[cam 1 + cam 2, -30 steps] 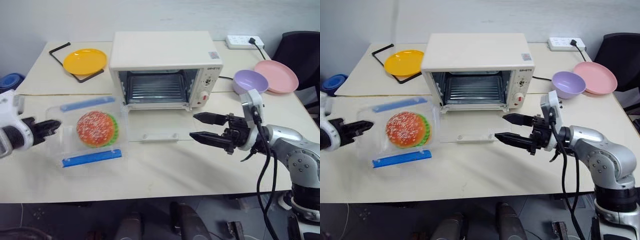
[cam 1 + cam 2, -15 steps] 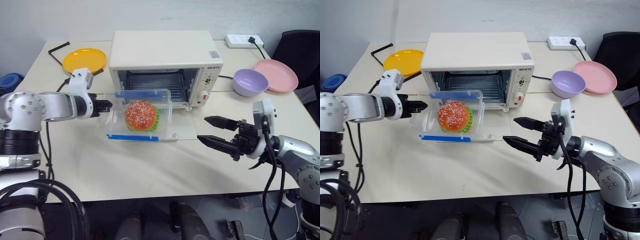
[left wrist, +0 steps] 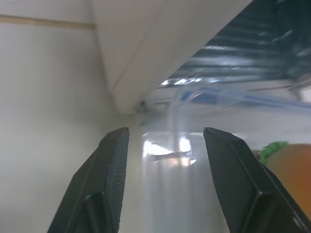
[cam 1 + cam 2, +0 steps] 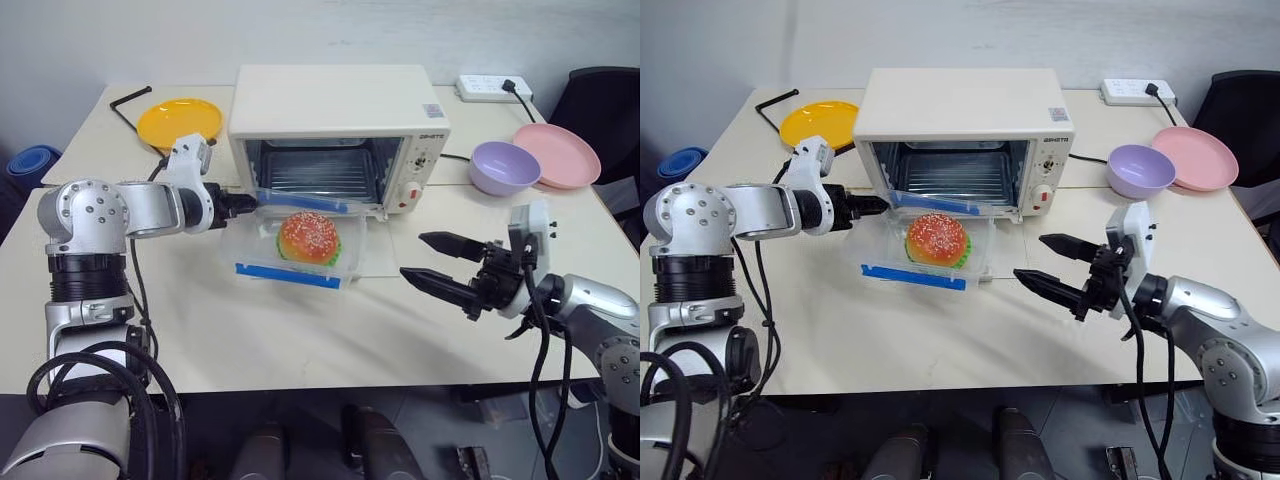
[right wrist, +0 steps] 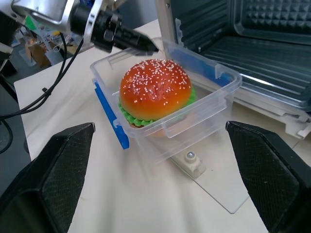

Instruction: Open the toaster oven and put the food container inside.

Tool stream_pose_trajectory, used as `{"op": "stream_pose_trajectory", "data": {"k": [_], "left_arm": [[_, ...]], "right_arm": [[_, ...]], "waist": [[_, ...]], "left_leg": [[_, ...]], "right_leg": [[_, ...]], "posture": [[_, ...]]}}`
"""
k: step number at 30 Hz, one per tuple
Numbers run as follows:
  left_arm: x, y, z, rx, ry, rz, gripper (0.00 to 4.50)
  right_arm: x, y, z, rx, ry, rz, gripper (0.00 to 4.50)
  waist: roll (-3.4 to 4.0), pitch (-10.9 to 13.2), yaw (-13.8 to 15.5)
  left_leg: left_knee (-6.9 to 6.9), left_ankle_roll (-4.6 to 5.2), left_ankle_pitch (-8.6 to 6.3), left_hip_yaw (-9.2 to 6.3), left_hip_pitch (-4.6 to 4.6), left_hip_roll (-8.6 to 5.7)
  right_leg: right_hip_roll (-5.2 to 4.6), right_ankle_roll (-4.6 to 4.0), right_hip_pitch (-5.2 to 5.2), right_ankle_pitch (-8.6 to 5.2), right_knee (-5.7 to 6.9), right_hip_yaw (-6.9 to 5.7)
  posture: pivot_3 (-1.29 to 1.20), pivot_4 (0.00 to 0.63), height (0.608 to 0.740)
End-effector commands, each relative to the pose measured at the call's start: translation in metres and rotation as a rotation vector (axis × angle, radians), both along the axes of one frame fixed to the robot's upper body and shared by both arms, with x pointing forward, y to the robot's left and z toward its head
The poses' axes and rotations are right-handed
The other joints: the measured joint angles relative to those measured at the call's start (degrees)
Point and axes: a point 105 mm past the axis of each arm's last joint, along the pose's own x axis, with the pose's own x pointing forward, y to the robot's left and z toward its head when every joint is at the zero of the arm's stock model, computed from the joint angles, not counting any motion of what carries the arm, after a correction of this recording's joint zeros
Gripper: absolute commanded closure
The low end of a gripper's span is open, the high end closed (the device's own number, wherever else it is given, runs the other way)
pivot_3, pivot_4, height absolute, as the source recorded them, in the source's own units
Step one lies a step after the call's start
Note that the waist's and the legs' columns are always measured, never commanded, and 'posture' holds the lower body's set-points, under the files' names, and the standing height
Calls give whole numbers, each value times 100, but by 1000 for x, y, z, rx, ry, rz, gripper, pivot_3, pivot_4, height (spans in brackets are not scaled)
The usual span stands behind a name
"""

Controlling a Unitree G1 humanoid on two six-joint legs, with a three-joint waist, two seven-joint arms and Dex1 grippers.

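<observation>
A: Where is the shallow clear plastic food container (image 4: 298, 247) with the blue side clips and the toy hamburger sitting?

B: It is resting on the lowered glass door (image 4: 372, 252) of the boxy cream-white toaster oven (image 4: 340, 137), its far edge just at the mouth of the open cavity, tilted a little toward the table.

A: And the left gripper (image 4: 872, 204), is it gripping the box?

B: Its two black fingers are standing apart in the wrist view, either side of the container's clear wall; the tips are reaching the container's near corner beside the oven's left front edge. Whether they are touching it, I cannot tell.

A: What is the right gripper (image 4: 428, 262) doing?

B: It is hovering over the bare tabletop (image 4: 300, 340) to the right of the door, fingers spread wide, holding nothing, pointing toward the container.

A: Anything else lying around?

B: A yellow round plate (image 4: 180, 122) is sitting behind the left arm, and a purple bowl (image 4: 503, 166) is touching a pink plate (image 4: 558, 154) on the right.
</observation>
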Motion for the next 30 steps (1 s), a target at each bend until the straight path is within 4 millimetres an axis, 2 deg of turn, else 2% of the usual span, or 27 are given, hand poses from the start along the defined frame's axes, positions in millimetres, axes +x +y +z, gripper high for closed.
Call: {"op": "stream_pose_trajectory", "data": {"k": [1,5,7,9,11,14,16,19,21,26,30], "left_arm": [[-12,1,32,-113,-129,-56,2052],[-31,-1,47,-175,-231,-160,2052],[-52,3,57,-214,-323,-267,2052],[-69,9,60,-211,-381,-350,2442],[-78,15,59,-197,-400,-400,2953],[-98,21,57,-174,-421,-525,3920],[-109,24,49,-110,-405,-601,4499],[-111,32,19,126,-361,-656,4500],[-108,33,10,192,-362,-672,4500],[-105,20,-22,338,-349,-768,4500],[-90,12,-38,391,-346,-771,4500]], "right_arm": [[-2,2,9,-11,-45,17,0],[-4,7,8,-8,-36,50,0],[-8,13,8,5,-20,94,0],[-11,18,8,16,-7,129,377],[-14,22,8,19,0,152,910],[-19,29,4,16,20,182,1962],[-21,33,-1,5,40,198,2665],[-20,43,-15,-14,83,206,3684],[-17,49,-27,-41,103,205,4400],[3,66,-37,-64,81,147,4456],[12,74,-42,-73,73,118,4456]], "waist": [[0,0,1],[0,0,3],[0,0,-14],[0,0,-54],[0,0,-48],[0,0,-35],[0,0,-42],[1,0,-49],[1,0,-42],[0,0,-11],[0,0,-3]], "left_leg": [[0,-1,0,-1,-1,1],[-1,-3,-2,0,-1,1],[0,-3,-2,0,-1,1],[-1,-5,-3,3,0,4],[-2,-7,-3,-2,0,6],[-1,-5,-2,-4,2,5],[-1,-3,-2,-1,2,6],[-2,0,-3,0,3,7],[-5,3,-4,3,7,7],[-3,14,3,4,-2,8],[-2,20,0,4,-7,7]], "right_leg": [[0,0,0,0,-1,1],[-3,0,0,0,-3,3],[-3,0,0,0,-4,4],[-1,-2,-1,-1,-4,7],[-2,-12,-1,-7,-2,8],[-1,-18,0,-10,-1,6],[-2,-25,0,-14,-2,6],[-3,-42,0,-24,-8,6],[-6,-57,2,-32,-10,9],[-7,-51,3,-29,-21,11],[-7,-23,1,-13,-20,8]], "posture": [[0,150,740],[0,150,740],[0,150,740],[0,150,740],[0,150,740],[0,150,740],[0,150,740],[0,150,740],[0,150,740],[0,150,740],[0,150,740]]}}
